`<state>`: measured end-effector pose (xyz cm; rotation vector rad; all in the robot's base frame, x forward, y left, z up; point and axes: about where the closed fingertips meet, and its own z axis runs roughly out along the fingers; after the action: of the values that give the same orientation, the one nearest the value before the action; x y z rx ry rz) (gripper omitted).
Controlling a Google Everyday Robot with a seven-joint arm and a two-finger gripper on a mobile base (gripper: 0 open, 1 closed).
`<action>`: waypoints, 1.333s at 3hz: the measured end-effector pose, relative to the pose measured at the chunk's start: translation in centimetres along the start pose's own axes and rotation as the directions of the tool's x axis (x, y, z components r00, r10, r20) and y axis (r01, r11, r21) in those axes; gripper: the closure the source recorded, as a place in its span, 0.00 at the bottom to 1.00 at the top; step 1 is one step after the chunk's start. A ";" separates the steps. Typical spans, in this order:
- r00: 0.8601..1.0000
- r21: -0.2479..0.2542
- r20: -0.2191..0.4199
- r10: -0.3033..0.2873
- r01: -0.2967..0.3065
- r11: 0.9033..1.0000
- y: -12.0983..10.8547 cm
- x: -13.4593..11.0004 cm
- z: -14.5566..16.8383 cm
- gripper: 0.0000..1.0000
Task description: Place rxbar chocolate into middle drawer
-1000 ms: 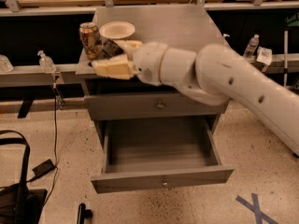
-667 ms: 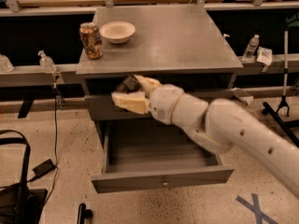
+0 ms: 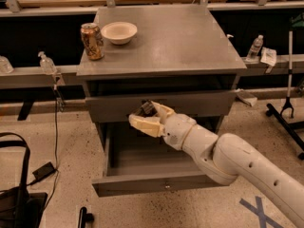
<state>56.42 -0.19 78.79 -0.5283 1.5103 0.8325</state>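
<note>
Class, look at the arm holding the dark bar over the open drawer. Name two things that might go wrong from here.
1. The tool grips the rxbar chocolate right beside the upper drawer front. If it lowers carelessly, it might knock that front.
2. The rxbar chocolate hangs well above the floor of the open drawer. Released from here, it may bounce or land against a wall.

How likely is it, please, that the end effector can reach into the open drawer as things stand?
Probably yes: the end effector, shut on the bar, hangs before the upper drawer front, just above the open drawer, with nothing visible between them.
</note>
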 end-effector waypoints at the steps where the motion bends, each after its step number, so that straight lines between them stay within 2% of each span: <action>1: 0.993 0.021 -0.108 -0.052 0.055 0.998 -0.5 1.1 0.6 1.00; 2: 0.962 0.115 -0.260 -0.086 0.119 0.986 -4.1 4.6 -0.5 1.00; 3: 0.923 0.222 -0.383 -0.023 0.117 0.968 -9.3 10.7 -4.6 1.00; 4: 0.905 0.290 -0.424 0.045 0.088 0.953 -13.3 15.7 -7.6 1.00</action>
<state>59.46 -12.07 60.65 -0.5166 1.9914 0.4649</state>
